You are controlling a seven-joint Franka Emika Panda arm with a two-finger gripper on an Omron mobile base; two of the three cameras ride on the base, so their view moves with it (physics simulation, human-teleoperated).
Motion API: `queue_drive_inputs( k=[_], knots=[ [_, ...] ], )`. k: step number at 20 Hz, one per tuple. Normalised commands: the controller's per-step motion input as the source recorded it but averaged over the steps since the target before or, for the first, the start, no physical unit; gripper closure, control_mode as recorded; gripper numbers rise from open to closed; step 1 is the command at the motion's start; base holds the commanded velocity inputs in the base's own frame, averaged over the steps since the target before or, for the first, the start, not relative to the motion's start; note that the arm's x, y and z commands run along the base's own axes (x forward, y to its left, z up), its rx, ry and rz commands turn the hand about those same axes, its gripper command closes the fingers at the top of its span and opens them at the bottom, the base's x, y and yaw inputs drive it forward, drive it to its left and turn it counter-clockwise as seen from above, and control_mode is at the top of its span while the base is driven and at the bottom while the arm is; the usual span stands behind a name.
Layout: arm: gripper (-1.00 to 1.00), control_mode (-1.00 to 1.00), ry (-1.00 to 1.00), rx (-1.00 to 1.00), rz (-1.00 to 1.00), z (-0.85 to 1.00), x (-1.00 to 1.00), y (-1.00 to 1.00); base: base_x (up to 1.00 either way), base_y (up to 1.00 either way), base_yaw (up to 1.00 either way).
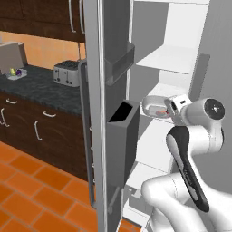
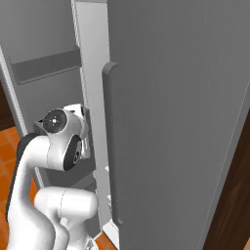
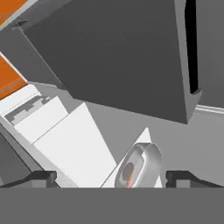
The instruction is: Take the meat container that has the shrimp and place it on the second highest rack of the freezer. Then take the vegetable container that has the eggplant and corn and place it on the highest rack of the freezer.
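Two finger tips [image 3: 41,177] stand spread wide, gripper [image 3: 111,179] just in front of the meat container [image 3: 136,166] w/ nothing pinched; arm bent, wrist reaching into the freezer [image 1: 181,59]. Container holds smth orange-red, sits at a white rack's [image 1: 156,142] front edge. Door bin [image 1: 123,136] close on the left; open shelf room above.
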Motion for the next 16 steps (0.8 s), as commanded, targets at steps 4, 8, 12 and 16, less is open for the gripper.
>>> queue_drive_inputs(
  k=[4,8,12,16],
  knots=[
    [-1.0,-1.0,0.1,0.05,-0.12,-0.51,-1.0,0.08,0.0,0.0,0.0],
    [-1.0,-1.0,0.0,-0.03,-0.03,-0.66,-0.44,0.15,0.0,0.0,0.0],
    [-1.0,-1.0,0.0,-0.07,0.0,-0.39,0.0,0.22,0.0,0.0,0.0],
    [-1.0,-1.0,0.0,-0.07,0.0,-0.39,0.0,0.23,0.0,0.0,0.0]
  ],
)
